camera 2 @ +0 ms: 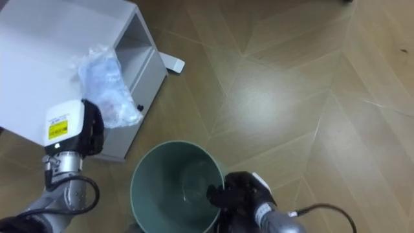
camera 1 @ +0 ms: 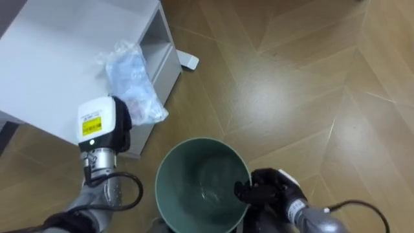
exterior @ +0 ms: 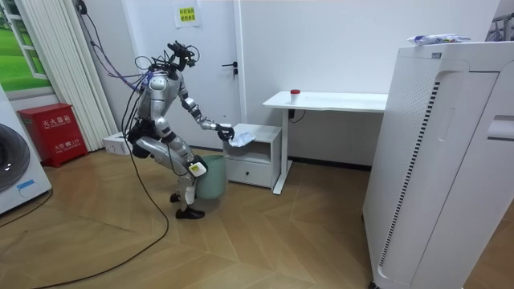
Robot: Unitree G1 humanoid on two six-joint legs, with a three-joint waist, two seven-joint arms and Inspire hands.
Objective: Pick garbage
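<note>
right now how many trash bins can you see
1. The green bin stands on the wood floor in front of the white cabinet, the right robot hand gripping its rim. Others could sit outside these views.

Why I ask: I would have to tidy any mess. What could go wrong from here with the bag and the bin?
1. The plastic bag is held at the cabinet edge by the left hand, and the bin is not directly under it. If pulled off loosely, it may land on the floor.
2. The right hand grips the bin's rim on one side, so the bin might tip.
</note>
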